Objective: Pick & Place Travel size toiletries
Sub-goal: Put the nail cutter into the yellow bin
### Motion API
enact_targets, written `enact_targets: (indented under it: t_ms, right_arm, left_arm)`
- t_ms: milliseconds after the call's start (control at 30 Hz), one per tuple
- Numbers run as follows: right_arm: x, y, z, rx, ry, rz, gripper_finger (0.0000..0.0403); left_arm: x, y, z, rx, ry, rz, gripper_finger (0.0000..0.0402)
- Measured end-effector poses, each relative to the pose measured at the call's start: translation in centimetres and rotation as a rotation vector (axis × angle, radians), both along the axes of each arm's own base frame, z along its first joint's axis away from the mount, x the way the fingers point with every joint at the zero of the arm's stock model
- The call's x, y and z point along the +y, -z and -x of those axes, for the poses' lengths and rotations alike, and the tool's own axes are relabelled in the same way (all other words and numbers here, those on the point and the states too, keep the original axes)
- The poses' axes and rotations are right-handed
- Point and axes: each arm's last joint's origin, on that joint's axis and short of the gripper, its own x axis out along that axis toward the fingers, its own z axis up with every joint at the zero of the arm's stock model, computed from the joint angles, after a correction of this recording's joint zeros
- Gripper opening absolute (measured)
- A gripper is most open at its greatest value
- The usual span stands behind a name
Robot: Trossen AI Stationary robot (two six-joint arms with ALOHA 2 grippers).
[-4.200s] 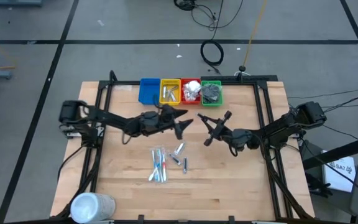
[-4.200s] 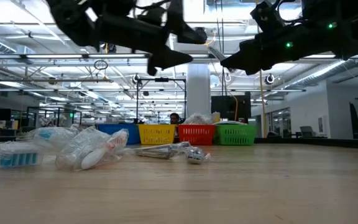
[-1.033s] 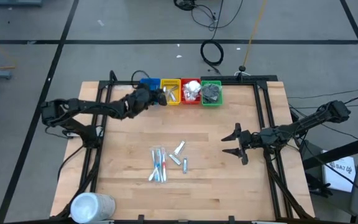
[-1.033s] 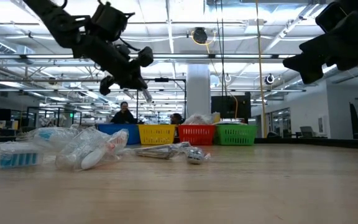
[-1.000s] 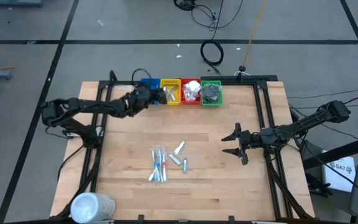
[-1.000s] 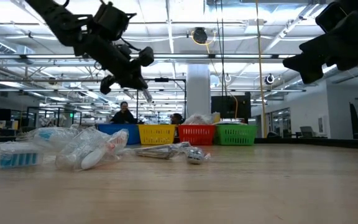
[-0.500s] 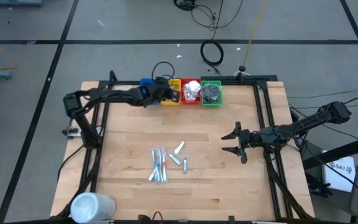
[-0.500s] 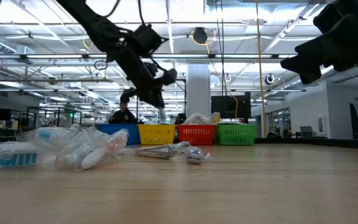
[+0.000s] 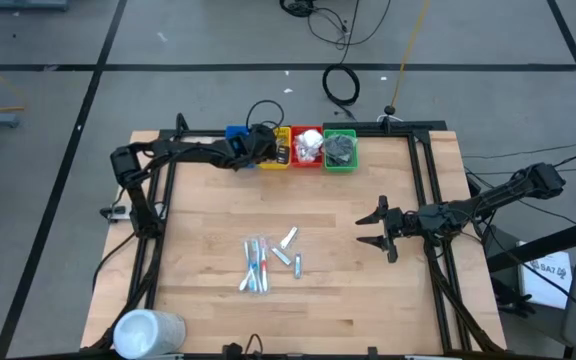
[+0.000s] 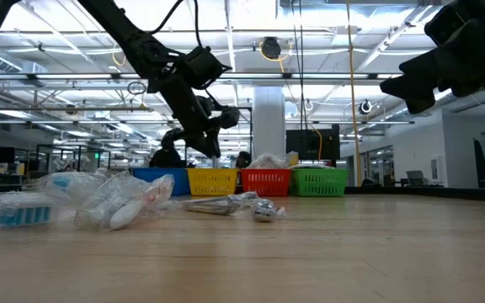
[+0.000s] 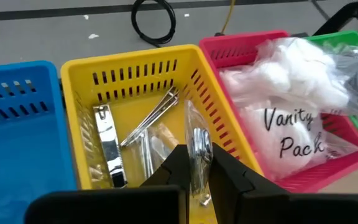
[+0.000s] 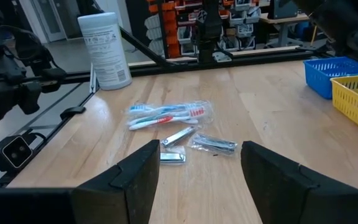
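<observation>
The left gripper [image 11: 194, 168] was clamped on a wrapped silver nail clipper [image 11: 197, 149], long axis pointing into the yellow bin [image 11: 79, 74] below; its lower end was hidden by the fingers. Remaining toiletries [image 9: 268, 258] lay mid-table [image 9: 348, 300]. The right gripper [image 9: 373, 228] hovered spread wide, holding nothing, near the table's right side.

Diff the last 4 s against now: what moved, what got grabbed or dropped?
The left tool carried a clear-wrapped nail clipper from above mid-table back to the bins and now holds it over the yellow bin, still shut on it. The right tool, open, pulled back from the centre toward the right side and waits there. The pile of toothbrushes and clippers and the white cylinder stayed put.
</observation>
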Motion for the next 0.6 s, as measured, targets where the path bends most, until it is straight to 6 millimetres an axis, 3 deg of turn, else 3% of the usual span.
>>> enact_targets:
  t_ms: [333,600]
  right_arm:
    - [0.0,0.03,0.0,0.003,0.0,0.001,0.0212]
    - [0.0,0.07,0.01,0.007,0.0,0.003,0.0212]
  left_arm:
    - [0.1,0.01,0.03,-0.016,0.008,0.022,0.0042]
    - [0.13,0.02,0.05,-0.016,0.013,0.026,0.014]
